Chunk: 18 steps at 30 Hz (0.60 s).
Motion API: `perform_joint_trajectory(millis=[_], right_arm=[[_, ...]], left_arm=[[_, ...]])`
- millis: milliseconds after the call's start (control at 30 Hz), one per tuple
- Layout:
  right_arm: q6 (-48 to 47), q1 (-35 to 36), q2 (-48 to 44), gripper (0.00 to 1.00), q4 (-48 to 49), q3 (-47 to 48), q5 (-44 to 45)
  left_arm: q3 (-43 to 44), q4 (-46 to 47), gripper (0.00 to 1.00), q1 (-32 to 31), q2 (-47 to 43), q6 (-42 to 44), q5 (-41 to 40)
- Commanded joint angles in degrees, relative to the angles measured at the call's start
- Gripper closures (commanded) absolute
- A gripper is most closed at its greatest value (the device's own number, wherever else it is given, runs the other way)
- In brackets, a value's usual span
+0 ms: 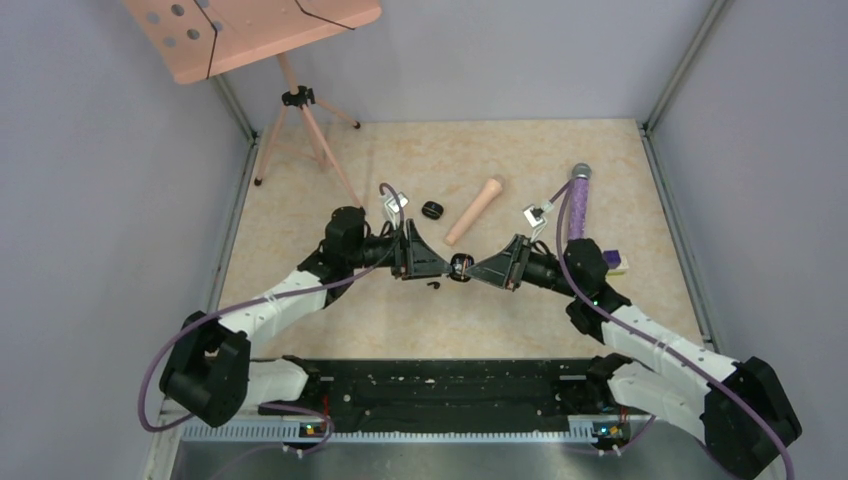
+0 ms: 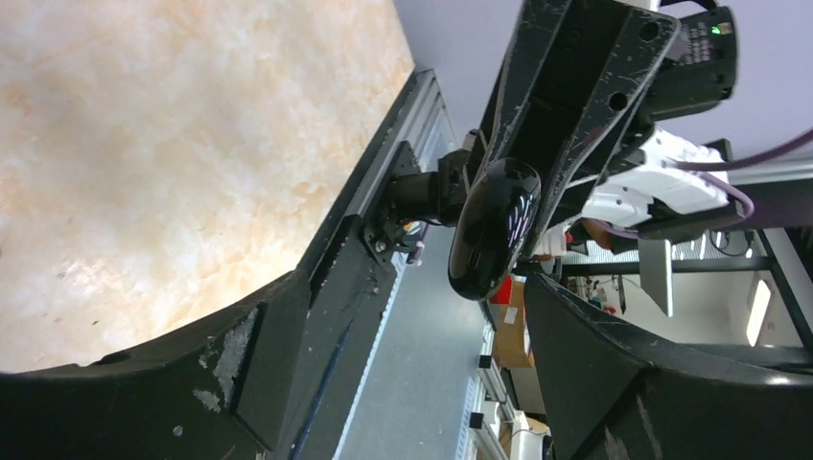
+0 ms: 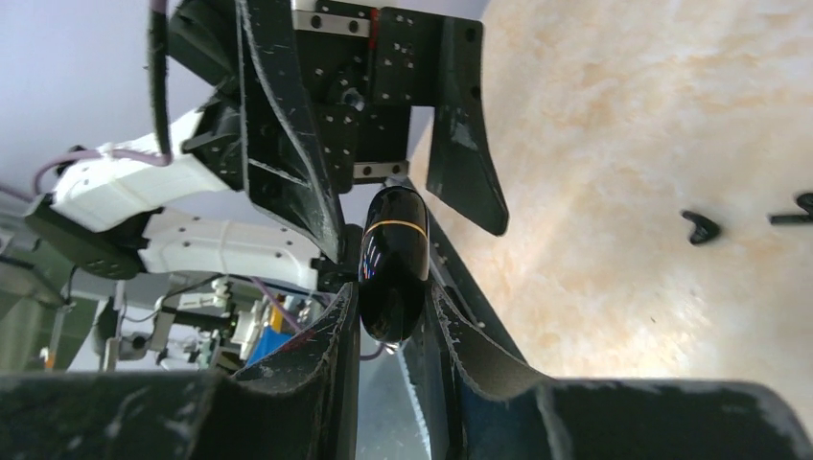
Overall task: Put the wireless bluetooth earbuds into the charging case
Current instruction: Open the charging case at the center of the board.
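The charging case (image 1: 461,267), glossy black and closed, is held off the table at the centre. My right gripper (image 1: 473,270) is shut on it; the right wrist view shows the case (image 3: 393,259) pinched between both fingers of the right gripper (image 3: 393,295). My left gripper (image 1: 446,267) is open, its jaws wide apart on either side of the case's other end (image 2: 496,227) without gripping it; in its own view the left gripper (image 2: 417,292) is empty. Two tiny black earbuds (image 3: 701,226) lie loose on the table, just in front of the grippers (image 1: 432,284).
A second black rounded lump (image 1: 432,210) lies behind the left gripper. A peach cylinder (image 1: 475,210) and a purple rod (image 1: 578,205) lie farther back. A purple-and-white cube (image 1: 617,262) sits by the right arm. A peach tripod stand (image 1: 300,110) stands at the back left.
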Motion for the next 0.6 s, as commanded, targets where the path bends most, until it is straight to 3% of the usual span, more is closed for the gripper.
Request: perform_joint_trajectory(millis=[0, 567], right_arm=[[-4.5, -0.9, -2.4, 1.0, -10.4, 2.5, 2.8], [-3.5, -1.0, 0.1, 1.0, -7.8, 4.6, 0.3]], left_arm=[[2.3, -3.9, 0.13, 0.3, 1.5, 4.0, -3.1], [5.0, -9.0, 0.13, -1.4, 2.7, 8.6, -2.0]])
